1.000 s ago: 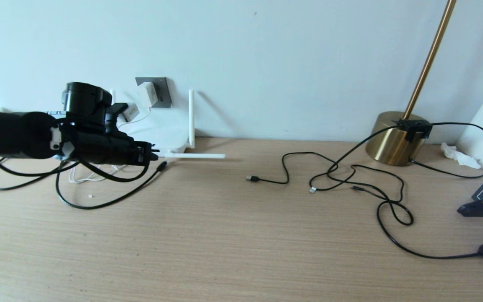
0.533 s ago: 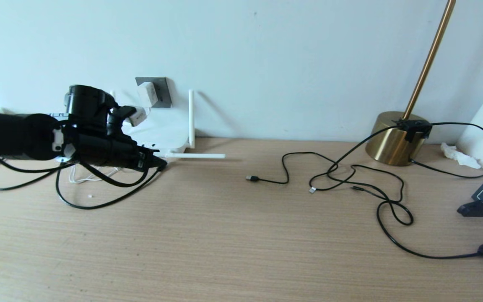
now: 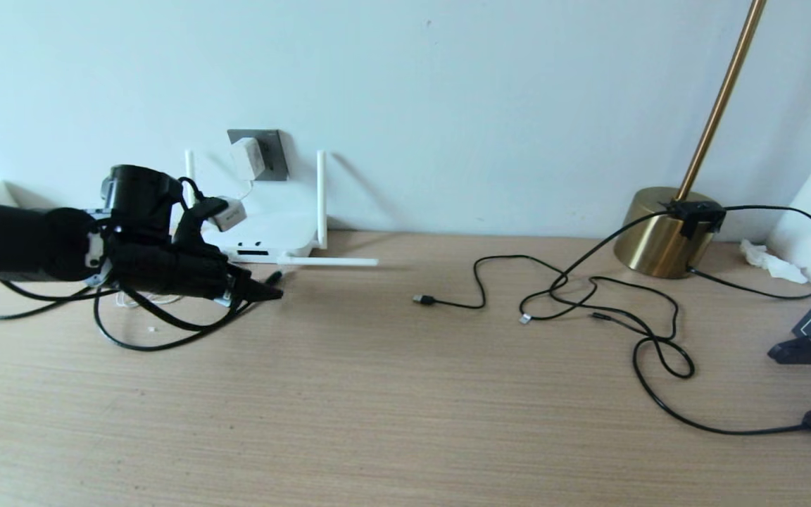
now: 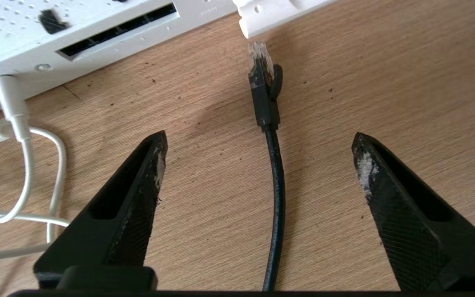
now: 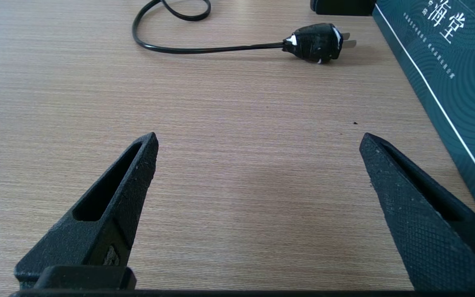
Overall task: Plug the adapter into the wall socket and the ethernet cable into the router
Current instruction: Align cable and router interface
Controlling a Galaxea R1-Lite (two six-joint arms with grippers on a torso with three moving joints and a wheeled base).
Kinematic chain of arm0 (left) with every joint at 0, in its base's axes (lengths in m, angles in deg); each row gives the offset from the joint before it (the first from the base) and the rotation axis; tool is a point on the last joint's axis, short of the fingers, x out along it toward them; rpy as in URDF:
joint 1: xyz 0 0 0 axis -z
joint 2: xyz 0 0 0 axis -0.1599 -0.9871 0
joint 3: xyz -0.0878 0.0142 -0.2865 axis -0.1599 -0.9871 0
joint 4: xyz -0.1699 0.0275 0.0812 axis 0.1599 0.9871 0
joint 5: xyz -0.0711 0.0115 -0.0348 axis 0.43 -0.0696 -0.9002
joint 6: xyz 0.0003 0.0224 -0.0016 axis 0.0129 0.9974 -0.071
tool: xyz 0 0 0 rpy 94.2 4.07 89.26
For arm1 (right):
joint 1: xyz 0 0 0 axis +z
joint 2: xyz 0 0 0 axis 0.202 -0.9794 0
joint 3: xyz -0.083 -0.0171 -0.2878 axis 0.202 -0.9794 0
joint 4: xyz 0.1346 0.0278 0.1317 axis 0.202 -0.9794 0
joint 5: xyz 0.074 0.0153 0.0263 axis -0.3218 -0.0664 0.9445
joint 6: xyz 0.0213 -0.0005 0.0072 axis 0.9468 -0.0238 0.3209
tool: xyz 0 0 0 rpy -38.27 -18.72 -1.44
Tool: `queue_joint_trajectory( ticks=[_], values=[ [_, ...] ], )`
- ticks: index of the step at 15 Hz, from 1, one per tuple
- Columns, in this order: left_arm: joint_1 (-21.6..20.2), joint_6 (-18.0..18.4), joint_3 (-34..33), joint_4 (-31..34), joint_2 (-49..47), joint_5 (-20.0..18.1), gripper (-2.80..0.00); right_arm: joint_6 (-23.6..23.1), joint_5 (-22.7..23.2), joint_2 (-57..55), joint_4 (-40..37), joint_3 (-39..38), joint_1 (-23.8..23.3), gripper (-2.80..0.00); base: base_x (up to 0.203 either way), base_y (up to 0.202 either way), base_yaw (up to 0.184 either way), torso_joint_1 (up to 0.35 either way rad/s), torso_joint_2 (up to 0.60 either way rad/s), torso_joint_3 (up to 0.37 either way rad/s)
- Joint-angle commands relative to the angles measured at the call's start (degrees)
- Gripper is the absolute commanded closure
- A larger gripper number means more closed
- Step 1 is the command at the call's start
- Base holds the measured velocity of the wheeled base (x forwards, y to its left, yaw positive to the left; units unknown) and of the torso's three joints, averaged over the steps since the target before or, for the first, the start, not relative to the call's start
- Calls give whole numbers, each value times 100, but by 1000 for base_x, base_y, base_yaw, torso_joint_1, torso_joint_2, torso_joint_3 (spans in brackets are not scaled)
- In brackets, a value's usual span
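The left gripper (image 4: 258, 140) hangs low over the desk, jaws spread wide and empty. The ethernet cable (image 4: 273, 198) lies loose between them, its clear plug just short of the router (image 4: 35, 37) ahead. The right gripper (image 5: 258, 140) is wide too, a black power plug (image 5: 316, 42) beyond it.
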Motion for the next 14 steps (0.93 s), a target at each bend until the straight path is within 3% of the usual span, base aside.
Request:
queue_joint_trajectory(
  ticks=[1,2,3,9,14],
  values=[
    [-53,36,-25,-15,-100,-31,-280,3,-4,-6,-3,0,2,-280,0,0,0,0,0,0],
    [-64,37,-34,-82,-103,-33,-280,3,3,-6,-3,0,9,-280,0,0,0,0,0,0],
    [-64,51,-87,-147,-103,-33,0,3,4,-6,-3,0,2,-280,0,0,0,0,0,0],
    [-82,270,-786,-671,61,-300,0,3,3,-6,-3,0,2,-280,0,0,0,0,0,0],
    [-90,269,-834,-697,107,-800,0,3,4,-6,-3,0,2,-280,0,0,0,0,0,0]
  ],
)
